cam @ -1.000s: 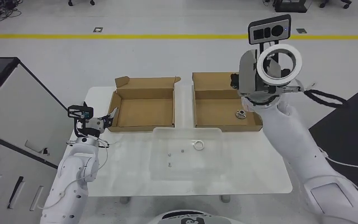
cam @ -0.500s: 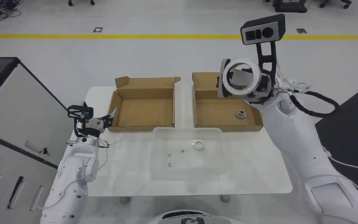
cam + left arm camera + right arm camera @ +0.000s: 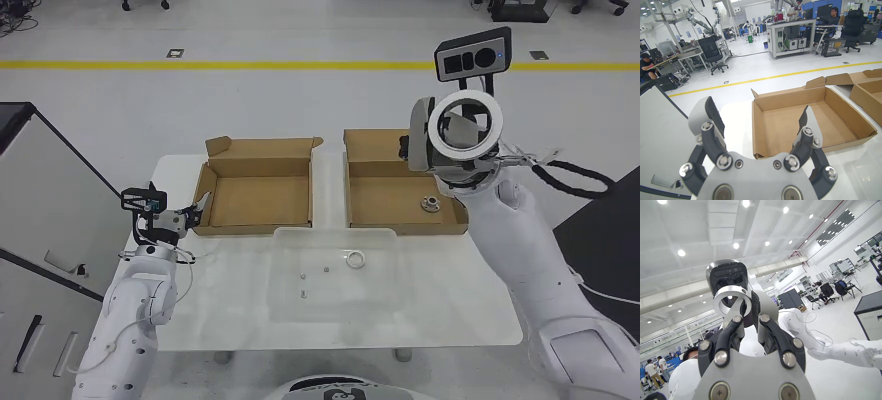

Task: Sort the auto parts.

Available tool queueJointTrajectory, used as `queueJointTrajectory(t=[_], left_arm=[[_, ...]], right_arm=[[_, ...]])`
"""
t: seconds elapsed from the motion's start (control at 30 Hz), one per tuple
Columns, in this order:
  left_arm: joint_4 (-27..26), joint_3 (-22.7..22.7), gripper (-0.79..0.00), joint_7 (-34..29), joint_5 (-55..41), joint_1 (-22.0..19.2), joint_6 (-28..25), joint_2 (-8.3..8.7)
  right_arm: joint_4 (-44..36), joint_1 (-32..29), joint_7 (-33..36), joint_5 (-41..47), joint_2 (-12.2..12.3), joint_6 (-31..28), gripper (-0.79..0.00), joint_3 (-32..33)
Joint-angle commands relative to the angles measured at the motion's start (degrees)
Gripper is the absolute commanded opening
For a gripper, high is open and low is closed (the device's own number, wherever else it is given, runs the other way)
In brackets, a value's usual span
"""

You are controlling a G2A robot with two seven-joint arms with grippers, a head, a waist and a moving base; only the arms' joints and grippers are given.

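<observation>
Two boxes (image 3: 258, 190) were seen on the tabletop (image 3: 450, 300); a metal ring (image 3: 727, 289) was clamped in the raised right pincer (image 3: 748, 306), and the left pincer (image 3: 758, 106) was held apart.

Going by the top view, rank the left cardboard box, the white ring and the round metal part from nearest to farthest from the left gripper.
1. The left cardboard box, right beside the left gripper.
2. The white ring, in the clear tray nearer the middle.
3. The round metal part, in the right cardboard box on the far side.
</observation>
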Motion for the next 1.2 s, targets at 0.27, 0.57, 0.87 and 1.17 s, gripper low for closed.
queueJointTrajectory(t=[0.27, 0.57, 0.87, 1.17], left_arm=[[0.00, 0.00, 0.000, 0.00, 0.00, 0.00, 0.00, 0.00], [0.00, 0.00, 0.000, 0.00, 0.00, 0.00, 0.00, 0.00], [0.00, 0.00, 0.000, 0.00, 0.00, 0.00, 0.00, 0.00], [0.00, 0.00, 0.000, 0.00, 0.00, 0.00, 0.00, 0.00]], right_arm=[[0.00, 0.00, -0.01, 0.00, 0.00, 0.00, -0.785, 0.00], [0.89, -3.72, -3.55, -17.09, 1.97, 8.60, -0.785, 8.73], [-0.26, -10.84, -1.63, -39.03, 5.73, 20.87, -0.785, 25.45], [-3.84, -7.27, 5.41, -88.54, 9.61, 31.33, -0.785, 27.17]])
